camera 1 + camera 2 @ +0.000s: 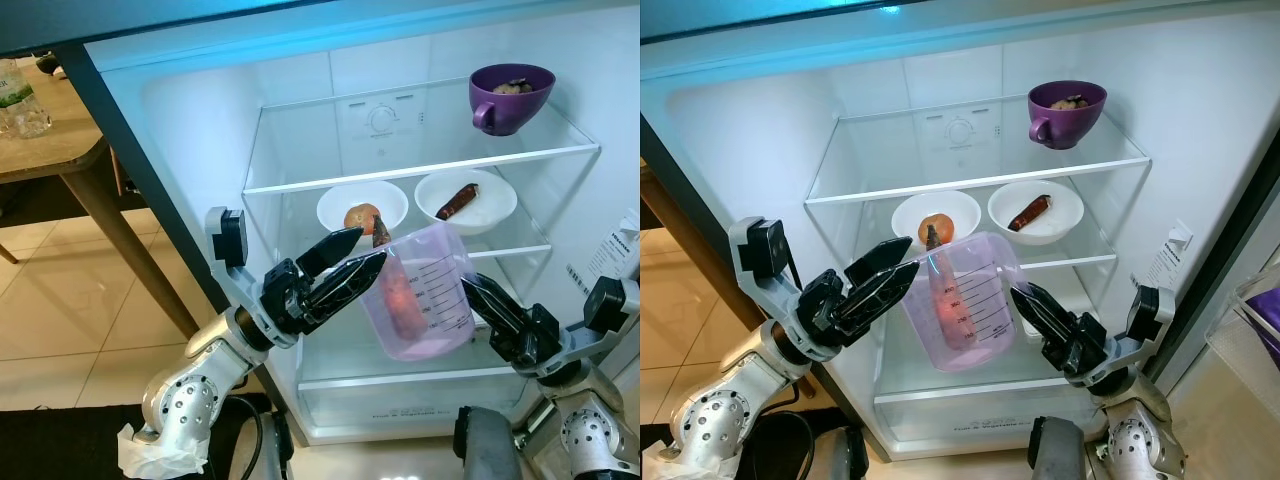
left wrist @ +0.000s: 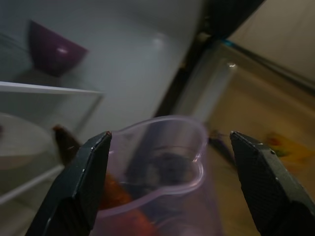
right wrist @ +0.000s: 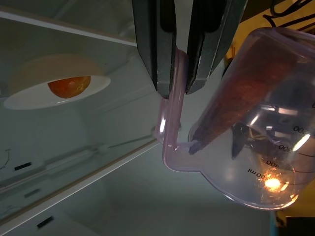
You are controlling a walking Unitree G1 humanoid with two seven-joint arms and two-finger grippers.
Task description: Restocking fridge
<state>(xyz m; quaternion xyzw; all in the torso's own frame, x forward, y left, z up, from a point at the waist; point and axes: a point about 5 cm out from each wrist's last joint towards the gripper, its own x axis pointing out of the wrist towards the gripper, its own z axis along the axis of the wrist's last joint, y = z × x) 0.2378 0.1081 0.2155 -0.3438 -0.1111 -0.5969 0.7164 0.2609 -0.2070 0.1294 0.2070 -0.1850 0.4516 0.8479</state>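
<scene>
A clear purple measuring cup (image 1: pixel 420 295) hangs tilted in front of the open fridge's middle shelf, with a long orange-brown vegetable (image 1: pixel 400 300) standing inside it. My right gripper (image 3: pixel 173 91) is shut on the cup's handle (image 3: pixel 172 113) and reaches in from the lower right (image 1: pixel 468 287). From the left, my left gripper (image 1: pixel 365 250) comes up to the cup's rim (image 2: pixel 162 162). It is open, its fingers (image 2: pixel 88 182) straddling the rim with a gap on each side.
A purple mug (image 1: pixel 510 95) stands on the top glass shelf. The middle shelf holds a white bowl with a round orange item (image 1: pixel 362 205) and a white bowl with a brown piece (image 1: pixel 465 200). A wooden table (image 1: pixel 50 140) with a bottle (image 1: pixel 18 100) stands left.
</scene>
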